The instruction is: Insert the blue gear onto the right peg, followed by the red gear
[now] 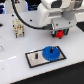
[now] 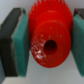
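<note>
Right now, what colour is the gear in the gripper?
Red gear, clearest in the wrist view.

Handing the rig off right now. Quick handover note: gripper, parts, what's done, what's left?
Gripper: shut on the red gear, one teal pad on each side of it. In the exterior view the red gear hangs under the hand, off the table and up-right of the plate.
Blue gear: lying flat on the plate, towards the exterior view's right; it sits on the right peg, and that pin can be seen through its centre. A short pin stands free to its left.
Done: blue gear looks placed.
Left: bring the red gear over the free left peg, lower it onto that peg, release.
</note>
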